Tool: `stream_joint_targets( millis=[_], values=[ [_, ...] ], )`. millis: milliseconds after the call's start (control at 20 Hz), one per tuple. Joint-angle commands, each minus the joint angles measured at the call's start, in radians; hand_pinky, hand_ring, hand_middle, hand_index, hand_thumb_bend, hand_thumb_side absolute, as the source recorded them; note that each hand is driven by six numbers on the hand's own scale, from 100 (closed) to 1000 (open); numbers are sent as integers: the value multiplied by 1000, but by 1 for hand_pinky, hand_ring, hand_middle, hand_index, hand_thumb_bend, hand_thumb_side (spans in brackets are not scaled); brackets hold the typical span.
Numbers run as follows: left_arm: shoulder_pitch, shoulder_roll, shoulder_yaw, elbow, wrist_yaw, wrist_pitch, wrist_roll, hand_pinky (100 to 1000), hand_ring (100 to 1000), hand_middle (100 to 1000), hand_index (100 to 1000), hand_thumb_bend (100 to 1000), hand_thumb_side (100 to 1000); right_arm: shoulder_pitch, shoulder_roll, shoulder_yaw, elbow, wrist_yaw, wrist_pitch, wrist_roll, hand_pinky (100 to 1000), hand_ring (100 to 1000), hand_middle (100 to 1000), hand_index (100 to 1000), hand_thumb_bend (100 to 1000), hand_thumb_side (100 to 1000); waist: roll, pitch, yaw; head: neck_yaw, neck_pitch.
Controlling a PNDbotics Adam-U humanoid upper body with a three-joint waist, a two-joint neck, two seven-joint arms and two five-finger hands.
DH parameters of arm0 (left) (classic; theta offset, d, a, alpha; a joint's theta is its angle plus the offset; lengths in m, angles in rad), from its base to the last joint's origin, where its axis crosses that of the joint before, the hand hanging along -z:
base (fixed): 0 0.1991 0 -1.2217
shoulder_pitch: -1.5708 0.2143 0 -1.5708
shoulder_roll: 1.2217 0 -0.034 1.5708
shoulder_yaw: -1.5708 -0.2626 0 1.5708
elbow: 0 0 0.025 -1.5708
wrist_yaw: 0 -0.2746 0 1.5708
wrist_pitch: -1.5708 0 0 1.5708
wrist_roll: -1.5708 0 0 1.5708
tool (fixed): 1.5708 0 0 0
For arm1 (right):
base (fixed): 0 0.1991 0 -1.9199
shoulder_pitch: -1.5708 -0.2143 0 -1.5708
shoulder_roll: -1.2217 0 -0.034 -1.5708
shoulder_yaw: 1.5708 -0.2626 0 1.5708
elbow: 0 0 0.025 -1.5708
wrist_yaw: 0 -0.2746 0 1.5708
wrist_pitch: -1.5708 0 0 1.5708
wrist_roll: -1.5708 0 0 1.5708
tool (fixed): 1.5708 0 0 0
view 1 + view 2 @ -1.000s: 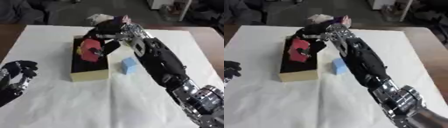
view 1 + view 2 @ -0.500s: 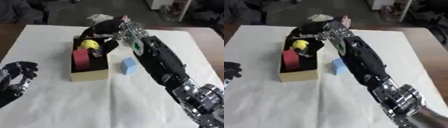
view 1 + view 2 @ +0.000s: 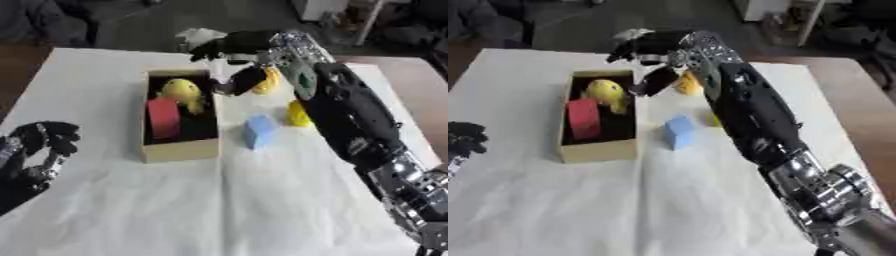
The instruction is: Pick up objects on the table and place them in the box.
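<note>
A tan open box (image 3: 179, 150) stands left of the middle of the white table. Inside it a red block (image 3: 163, 117) lies beside a yellow rounded thing (image 3: 184, 90). My right hand (image 3: 236, 44) hovers over the box's far right corner, open, fingers stretched left and thumb hanging down, holding nothing. A blue block (image 3: 258, 131) lies on the cloth just right of the box. A yellow piece (image 3: 297, 114) sits further right, partly behind my forearm, and another yellow thing (image 3: 269, 80) shows behind the thumb. My left hand (image 3: 44, 145) rests open at the lower left.
A white crumpled thing (image 3: 197, 36) lies at the table's far edge behind my right hand. My right arm (image 3: 350, 120) stretches along the table's right side. White cloth (image 3: 219, 205) covers nearly the whole table.
The red block, held over the box a second ago, now lies inside it. My right hand has let go and drawn back to the box's far right corner.
</note>
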Motion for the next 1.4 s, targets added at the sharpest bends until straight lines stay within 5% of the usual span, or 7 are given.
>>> stream_joint_targets(
  millis=[50, 350, 700, 1400],
  values=[
    [-18, 2, 4, -18, 0, -6, -1, 783, 615, 626, 771, 100, 649, -27, -76, -84, 67, 24, 36, -34, 847, 826, 905, 1000, 100, 649, 5, -2, 15, -19, 5],
    [-24, 0, -1, -37, -1, -5, -10, 783, 615, 626, 771, 100, 651, -54, -108, -243, 212, 63, 134, -132, 843, 820, 899, 1000, 100, 635, 1, 19, 53, -55, 5],
    [-38, -1, -6, -44, -3, -6, -16, 783, 615, 627, 771, 100, 646, -24, -86, -393, 229, 168, 242, -240, 842, 847, 902, 1000, 100, 630, 1, 31, 73, -76, -12],
    [-52, -5, -11, -74, -1, -8, -25, 782, 615, 626, 771, 100, 638, 4, -38, -396, 311, 369, 449, -448, 858, 911, 931, 1000, 100, 612, 7, 57, 132, -135, -44]
  ],
)
